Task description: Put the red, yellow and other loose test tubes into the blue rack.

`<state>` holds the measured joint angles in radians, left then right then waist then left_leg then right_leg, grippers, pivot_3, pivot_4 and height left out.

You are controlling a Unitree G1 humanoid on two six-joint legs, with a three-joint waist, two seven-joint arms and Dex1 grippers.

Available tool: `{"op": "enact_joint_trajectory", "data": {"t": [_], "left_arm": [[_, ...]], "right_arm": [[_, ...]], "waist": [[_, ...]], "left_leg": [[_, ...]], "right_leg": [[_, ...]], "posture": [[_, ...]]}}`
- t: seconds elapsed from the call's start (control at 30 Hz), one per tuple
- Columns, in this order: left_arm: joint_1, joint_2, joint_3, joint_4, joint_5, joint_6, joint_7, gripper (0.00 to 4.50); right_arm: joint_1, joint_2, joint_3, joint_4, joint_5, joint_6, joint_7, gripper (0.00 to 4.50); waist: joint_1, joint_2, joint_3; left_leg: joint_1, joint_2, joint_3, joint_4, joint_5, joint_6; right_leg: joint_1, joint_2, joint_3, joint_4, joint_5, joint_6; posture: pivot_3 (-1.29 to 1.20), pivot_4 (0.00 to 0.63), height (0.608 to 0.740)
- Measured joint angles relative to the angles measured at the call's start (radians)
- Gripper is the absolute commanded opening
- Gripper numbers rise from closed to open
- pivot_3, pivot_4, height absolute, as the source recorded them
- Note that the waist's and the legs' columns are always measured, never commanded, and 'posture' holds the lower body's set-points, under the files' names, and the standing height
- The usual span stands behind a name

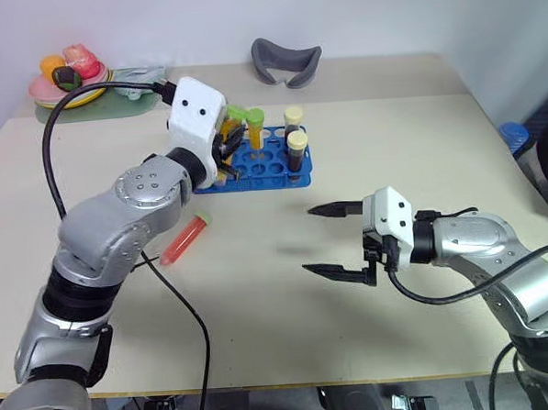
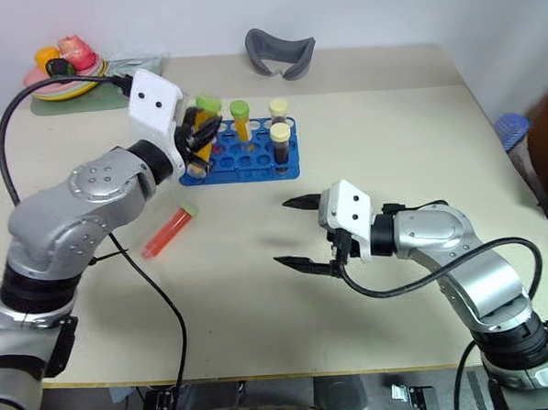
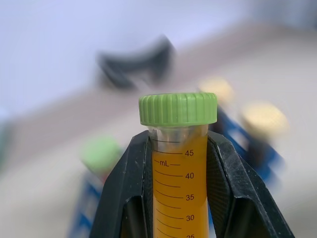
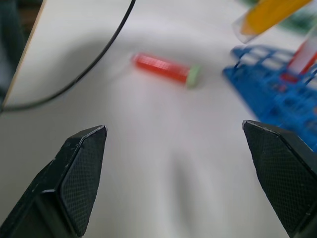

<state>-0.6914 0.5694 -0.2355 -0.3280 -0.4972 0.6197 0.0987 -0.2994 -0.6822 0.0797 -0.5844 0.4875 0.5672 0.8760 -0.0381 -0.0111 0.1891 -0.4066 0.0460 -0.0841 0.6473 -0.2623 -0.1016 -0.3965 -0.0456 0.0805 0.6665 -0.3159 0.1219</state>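
My left gripper (image 3: 181, 198) is shut on a yellow test tube (image 3: 179, 173) with a green cap, holding it upright just above the left end of the blue rack (image 1: 274, 166). In the rack stand a green-capped orange tube (image 1: 255, 125) and two yellow-capped dark tubes (image 1: 297, 147). The red test tube (image 1: 184, 239), also green-capped, lies flat on the table in front of the rack's left end. Near the table's middle my right gripper (image 1: 310, 240) is open and empty, pointing left toward the red tube (image 4: 163, 68).
A plate of toy food (image 1: 65, 85) sits on a green mat at the back left corner. A grey curved object (image 1: 287, 59) lies at the back centre. A black cable (image 1: 183, 302) trails across the table's front left.
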Motion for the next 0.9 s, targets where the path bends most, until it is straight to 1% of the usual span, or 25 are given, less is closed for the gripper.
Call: {"op": "enact_joint_trajectory", "data": {"t": [0.1, 0.2, 0.27, 0.37, 0.43, 0.53, 0.9], "left_arm": [[0.044, -0.154, -0.016, 0.174, 0.162, -0.260, 0.012, 0.80], [0.055, -0.263, -0.015, 0.340, 0.268, -0.487, -0.004, 0.80], [0.056, -0.320, -0.006, 0.424, 0.306, -0.607, -0.029, 0.80], [0.068, -0.393, 0.017, 0.514, 0.320, -0.740, -0.081, 0.80], [0.075, -0.428, 0.031, 0.560, 0.319, -0.804, -0.123, 0.80], [0.077, -0.454, 0.050, 0.611, 0.336, -0.861, -0.158, 0.80], [0.057, -0.514, 0.113, 0.793, 0.410, -1.005, -0.194, 0.80]], "right_arm": [[-0.015, 0.046, 0.015, 0.001, -0.001, 0.025, -0.053, 4.50], [-0.023, 0.077, 0.023, 0.001, -0.001, 0.040, -0.094, 4.50], [-0.023, 0.085, 0.023, 0.001, -0.001, 0.050, -0.115, 4.50], [-0.021, 0.095, 0.023, 0.001, 0.000, 0.064, -0.141, 4.50], [-0.011, 0.095, 0.019, 0.000, 0.000, 0.068, -0.154, 4.50], [0.009, 0.093, 0.015, -0.001, 0.000, 0.074, -0.166, 4.50], [0.022, 0.088, 0.002, -0.010, 0.008, 0.082, -0.186, 4.50]], "waist": [[0.003, -0.001, 0.000], [0.003, 0.000, 0.000], [0.003, 0.000, 0.000], [0.000, 0.000, 0.000], [-0.001, 0.000, 0.000], [-0.003, 0.000, 0.000], [-0.003, 0.000, 0.000]], "left_leg": [[-0.001, 0.000, 0.000, 0.000, 0.000, 0.000], [-0.001, 0.000, 0.000, 0.000, 0.000, 0.001], [-0.001, 0.000, 0.000, 0.000, -0.001, 0.003], [-0.001, 0.000, 0.000, 0.000, -0.003, 0.005], [-0.001, 0.000, 0.000, 0.000, -0.003, 0.005], [-0.001, 0.000, 0.000, 0.000, -0.003, 0.005], [0.000, 0.000, 0.000, 0.000, -0.003, 0.005]], "right_leg": [[0.000, 0.000, 0.000, -0.001, 0.000, 0.000], [-0.001, 0.000, 0.000, -0.001, 0.000, 0.000], [-0.001, 0.000, 0.000, -0.001, 0.000, 0.000], [-0.001, 0.000, 0.000, 0.000, 0.000, 0.000], [-0.001, 0.000, 0.000, 0.000, 0.000, 0.000], [-0.001, 0.000, 0.000, 0.000, 0.000, 0.000], [0.000, 0.000, -0.001, 0.000, 0.000, 0.000]], "posture": [[0.00, 0.150, 0.740], [0.00, 0.150, 0.740], [0.00, 0.150, 0.740], [0.00, 0.150, 0.740], [0.00, 0.150, 0.740], [0.00, 0.150, 0.740], [0.00, 0.150, 0.740]]}}
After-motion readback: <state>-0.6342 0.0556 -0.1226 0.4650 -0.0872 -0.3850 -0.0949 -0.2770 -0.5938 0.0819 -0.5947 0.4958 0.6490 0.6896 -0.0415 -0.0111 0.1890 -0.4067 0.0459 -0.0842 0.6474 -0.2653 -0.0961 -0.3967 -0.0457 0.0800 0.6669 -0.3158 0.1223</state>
